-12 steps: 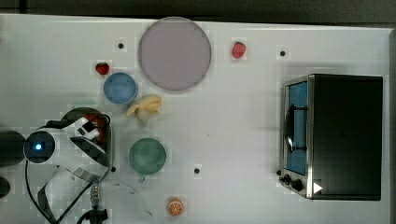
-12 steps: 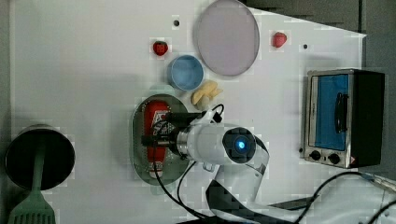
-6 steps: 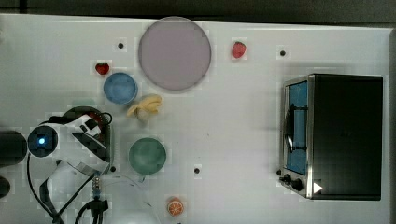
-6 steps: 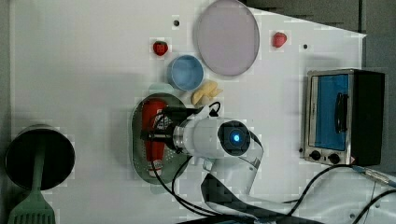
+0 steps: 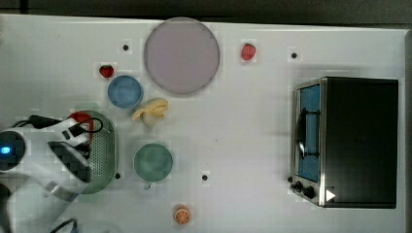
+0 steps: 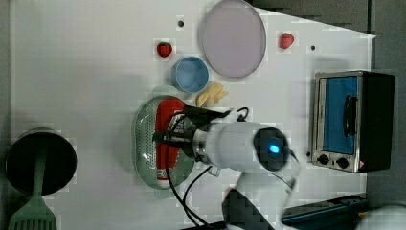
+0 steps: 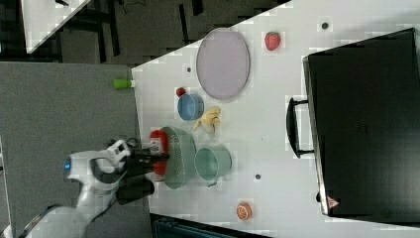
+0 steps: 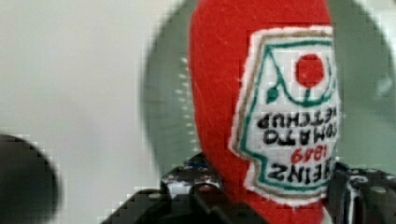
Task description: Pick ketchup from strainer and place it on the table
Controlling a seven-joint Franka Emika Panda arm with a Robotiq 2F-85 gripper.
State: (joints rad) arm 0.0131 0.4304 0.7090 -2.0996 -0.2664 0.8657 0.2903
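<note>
White table (image 5: 252, 145); perforated oval strainer (image 6: 146, 143) cradles fuzzy ketchup (image 8: 243, 93).

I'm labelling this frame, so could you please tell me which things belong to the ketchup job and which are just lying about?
Belonging to the job:
- ketchup, lying in the strainer
- strainer
- table
- claw, over the ketchup

Just lying about:
- blue bowl
- green cup
- banana
- two strawberries
- purple plate
- toaster oven
- orange slice
</note>
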